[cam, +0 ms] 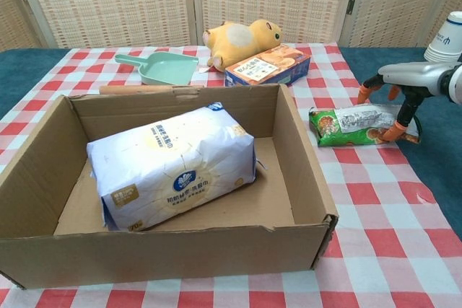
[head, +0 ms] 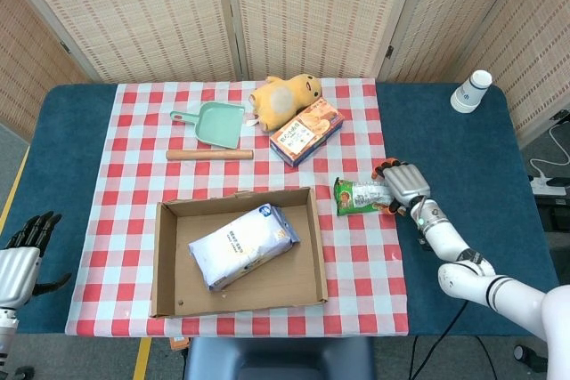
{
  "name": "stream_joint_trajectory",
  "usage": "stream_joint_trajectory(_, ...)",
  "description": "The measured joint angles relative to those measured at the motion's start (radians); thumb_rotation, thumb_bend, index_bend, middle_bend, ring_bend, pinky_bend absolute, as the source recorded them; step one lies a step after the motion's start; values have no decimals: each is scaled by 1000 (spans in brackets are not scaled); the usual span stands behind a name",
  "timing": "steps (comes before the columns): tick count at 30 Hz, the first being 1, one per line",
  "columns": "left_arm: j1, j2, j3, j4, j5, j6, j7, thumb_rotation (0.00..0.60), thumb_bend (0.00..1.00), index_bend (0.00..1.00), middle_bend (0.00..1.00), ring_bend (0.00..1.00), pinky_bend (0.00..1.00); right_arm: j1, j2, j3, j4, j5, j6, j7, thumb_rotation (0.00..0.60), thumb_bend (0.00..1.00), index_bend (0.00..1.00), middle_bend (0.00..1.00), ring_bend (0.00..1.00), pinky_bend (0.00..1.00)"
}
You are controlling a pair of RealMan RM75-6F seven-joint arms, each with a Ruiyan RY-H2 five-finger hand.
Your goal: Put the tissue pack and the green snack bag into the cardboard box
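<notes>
Open brown cardboard box (head: 239,255) (cam: 303,178) low on the red-and-white checked cloth (head: 134,166) (cam: 375,200), flaps up, holding the white plastic-wrapped tissue pack (head: 242,245) (cam: 173,164), which lies tilted across the box floor. Just outside the box's right wall, at 3 o'clock from it, the green crinkly snack bag (head: 361,196) (cam: 351,125), flat on the cloth, long side running left to right, green end toward the box. Right hand (head: 403,186) (cam: 404,88) at the bag's far right end, silver back upward, orange-tipped fingers (cam: 393,133) spread and curved down around that end; one tip touching the bag's right edge in the chest view, others poised above its upper edge; bag not lifted, no firm grip visible. Left hand (head: 25,246) far off at 9 o'clock from the box, beyond the cloth on the dark blue tabletop (head: 62,131), dark fingers apart and pointing up, holding nothing. At 12 o'clock from the box, a wooden rolling pin (head: 209,155) lying crosswise, then a mint-green plastic dustpan (head: 216,123) (cam: 162,68) beyond it. At 1 o'clock, an orange printed biscuit carton (head: 306,131) (cam: 267,65) touching a yellow plush toy (head: 285,99) (cam: 238,40) lying on its side. Well apart, at the table's far right corner, a white paper cup (head: 470,91) (cam: 445,36) standing mouth down.
</notes>
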Motion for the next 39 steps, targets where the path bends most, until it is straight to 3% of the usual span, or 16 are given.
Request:
stream_joint_trajectory(5, 0, 0, 1, -1, 0, 0, 2, 600, 166, 47, 11, 0, 183, -3, -11, 3, 14, -6, 9, -1, 600, 0, 469, 301, 265, 446)
stream_joint_trajectory(15, 0, 1, 0, 0, -2, 0, -3, 600, 165, 47, 11, 0, 183, -10, -24, 9, 24, -15, 26, -3, 600, 26, 608, 394, 368, 545)
stream_joint_trajectory(24, 1, 3, 0, 0, -1, 2, -8, 600, 165, 47, 11, 0, 183, -21, -5, 18, -1, -15, 47, -11, 600, 55, 662, 431, 407, 579)
stream_joint_trajectory(33, 1, 3, 1, 0, 0, 2, -9, 600, 166, 47, 11, 0, 183, -34, 67, 34, -115, -15, 97, -32, 600, 68, 666, 433, 409, 580)
stream_joint_trajectory(39, 1, 6, 0, -3, -6, -1, -6, 600, 166, 47, 11, 0, 183, -41, 150, 61, -255, -20, 164, -64, 600, 75, 667, 435, 412, 582)
